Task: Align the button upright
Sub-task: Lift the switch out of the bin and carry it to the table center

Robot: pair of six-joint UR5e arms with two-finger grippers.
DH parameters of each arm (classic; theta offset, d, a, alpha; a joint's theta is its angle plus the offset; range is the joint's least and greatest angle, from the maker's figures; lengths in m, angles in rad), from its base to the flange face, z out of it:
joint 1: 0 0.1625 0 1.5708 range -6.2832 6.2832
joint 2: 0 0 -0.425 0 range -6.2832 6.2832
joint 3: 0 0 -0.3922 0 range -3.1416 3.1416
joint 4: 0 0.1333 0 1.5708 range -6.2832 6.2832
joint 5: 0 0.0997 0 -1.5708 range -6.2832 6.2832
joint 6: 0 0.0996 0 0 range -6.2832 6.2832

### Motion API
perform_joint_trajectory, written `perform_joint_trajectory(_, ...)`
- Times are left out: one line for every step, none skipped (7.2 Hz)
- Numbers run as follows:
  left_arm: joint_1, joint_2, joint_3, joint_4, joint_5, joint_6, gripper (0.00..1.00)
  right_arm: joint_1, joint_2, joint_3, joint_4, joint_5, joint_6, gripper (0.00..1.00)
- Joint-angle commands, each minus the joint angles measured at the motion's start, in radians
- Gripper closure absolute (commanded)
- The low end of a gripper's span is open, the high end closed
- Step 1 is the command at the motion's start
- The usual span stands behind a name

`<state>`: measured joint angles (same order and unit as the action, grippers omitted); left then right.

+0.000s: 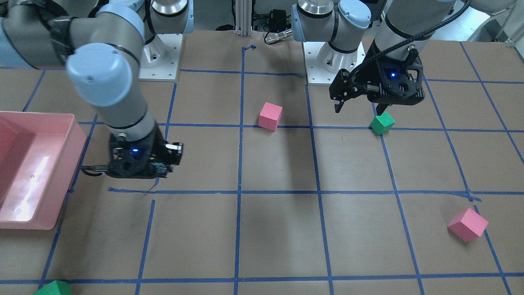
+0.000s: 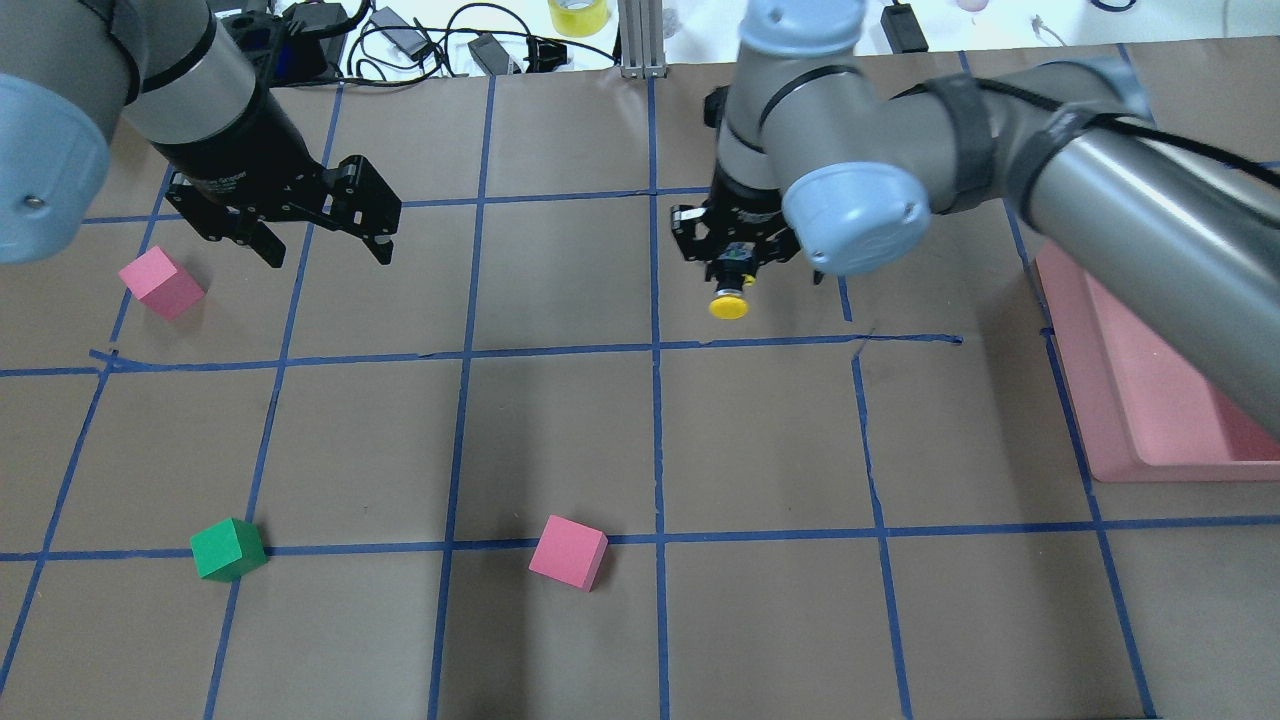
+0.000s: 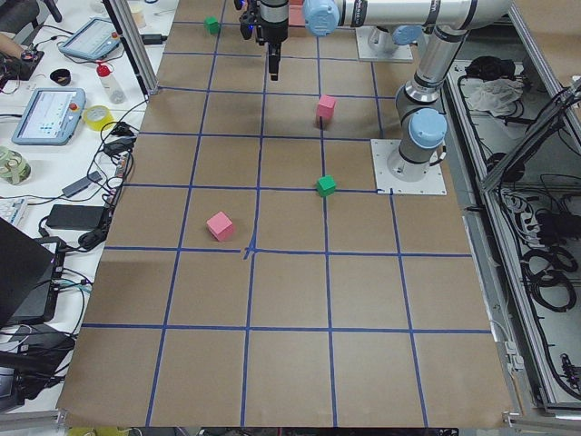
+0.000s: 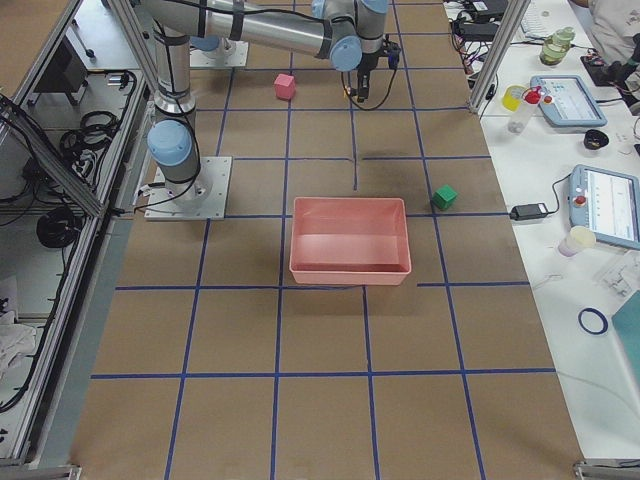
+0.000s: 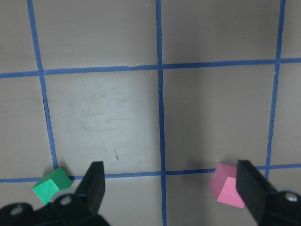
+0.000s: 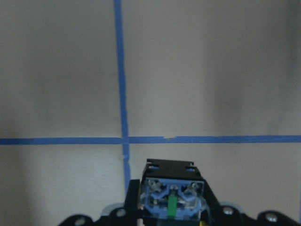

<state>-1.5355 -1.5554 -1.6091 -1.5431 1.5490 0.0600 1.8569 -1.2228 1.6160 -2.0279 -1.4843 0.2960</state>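
Brown gridded tabletop (image 2: 560, 430); right pincer (image 2: 737, 268) downward, tight around button (image 2: 731, 304)

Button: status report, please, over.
Right gripper shut on button, yellow cap showing below jaws. Left gripper open, empty. Nearest pink cube well apart.

Yellow-capped button (image 2: 731, 304), pink cube (image 2: 568, 552), green cube (image 2: 228, 549), pink bin (image 4: 350, 268), and blue tape (image 2: 657, 450) gridding the brown table (image 2: 760, 440).

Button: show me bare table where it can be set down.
Bare squares stretch from the button in the right tool out to the central pink cube and the pink bin. Tighter by the left tool, near the other pink cube.
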Motion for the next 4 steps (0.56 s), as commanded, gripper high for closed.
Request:
perform_joint_trajectory(-0.002, 0.001, 0.003, 0.000, -0.001, 0.000, 0.00, 0.103, 0.121, 0.002, -0.193, 0.004, 0.026, 1.00)
perform_joint_trajectory(-0.002, 0.011, 0.000, -0.009, 0.000, 0.000, 0.00, 0.104, 0.164, 0.004, -0.202, 0.001, 0.000, 1.00)
perform_joint_trajectory(0.000, 0.006, -0.002, -0.014, 0.000, 0.000, 0.00, 0.104, 0.175, 0.005, -0.215, -0.025, -0.059, 1.00)
perform_joint_trajectory(0.000, 0.001, -0.002, -0.015, 0.000, 0.001, 0.00, 0.104, 0.175, 0.036, -0.215, -0.033, -0.124, 1.00)
